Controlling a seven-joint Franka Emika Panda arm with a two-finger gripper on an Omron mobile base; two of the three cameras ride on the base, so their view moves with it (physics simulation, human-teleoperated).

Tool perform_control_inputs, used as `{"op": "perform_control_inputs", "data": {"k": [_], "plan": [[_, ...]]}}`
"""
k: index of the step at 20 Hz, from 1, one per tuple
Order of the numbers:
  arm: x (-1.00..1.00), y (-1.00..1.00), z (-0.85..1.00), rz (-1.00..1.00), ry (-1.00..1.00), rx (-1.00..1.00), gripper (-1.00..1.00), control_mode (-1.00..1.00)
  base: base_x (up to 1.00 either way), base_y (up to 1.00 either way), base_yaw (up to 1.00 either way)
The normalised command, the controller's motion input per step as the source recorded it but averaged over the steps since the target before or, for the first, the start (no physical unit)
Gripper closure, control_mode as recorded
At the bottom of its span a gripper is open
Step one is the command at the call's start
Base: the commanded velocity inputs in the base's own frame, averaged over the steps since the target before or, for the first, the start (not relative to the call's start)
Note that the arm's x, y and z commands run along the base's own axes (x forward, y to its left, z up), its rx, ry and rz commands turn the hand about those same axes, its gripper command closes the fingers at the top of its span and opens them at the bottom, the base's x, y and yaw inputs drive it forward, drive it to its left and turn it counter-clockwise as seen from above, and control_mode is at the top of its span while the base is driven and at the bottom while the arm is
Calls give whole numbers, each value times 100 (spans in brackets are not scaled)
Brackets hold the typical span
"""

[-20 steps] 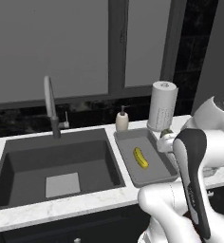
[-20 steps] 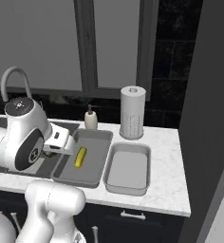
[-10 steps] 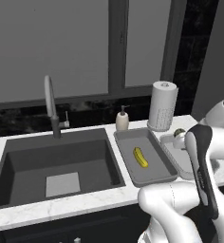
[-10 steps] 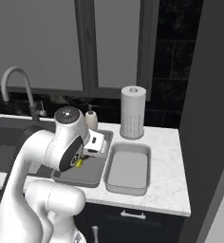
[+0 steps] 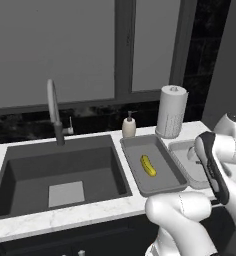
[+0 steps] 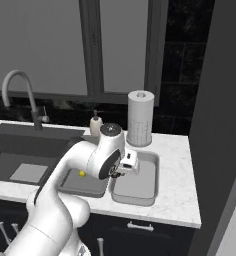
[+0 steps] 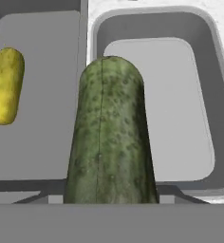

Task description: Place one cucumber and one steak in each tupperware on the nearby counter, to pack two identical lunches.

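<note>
In the hand view a dark green cucumber (image 7: 111, 142) stands up from between my fingers, and my gripper is shut on it. It hangs over the rim shared by two light-grey tupperware trays. The left tupperware (image 7: 42, 118) holds a yellow cucumber (image 7: 7, 85), also seen as the yellow cucumber (image 5: 148, 165). The right tupperware (image 7: 171, 118) is bare inside. From the right base view my gripper (image 6: 126, 170) hovers at the left edge of the right tupperware (image 6: 142, 182). The steak is out of view. The fingertips are hidden behind the green cucumber.
Both trays sit on the white marbled counter (image 5: 65, 217), right of a dark sink (image 5: 60, 175) with a faucet (image 5: 52, 112). Behind the trays stand a soap dispenser (image 5: 129, 127) and a paper towel roll (image 5: 171, 111). A dark tall panel (image 6: 220, 125) borders the counter's right end.
The arm has swung to the right, carrying the hand from over the left tray to the edge of the right tray. The yellow cucumber has stayed in place.
</note>
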Motion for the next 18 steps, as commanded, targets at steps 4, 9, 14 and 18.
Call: {"op": "perform_control_inputs", "data": {"k": [4,9,14,18], "plan": [[75,-38,-48,6,11,0,100,-100,0,0,0],[69,-24,-49,9,1,0,100,-100,0,0,0],[38,-5,-58,7,0,0,100,-100,0,0,0],[25,-3,-45,4,0,0,100,-100,0,0,0]]}}
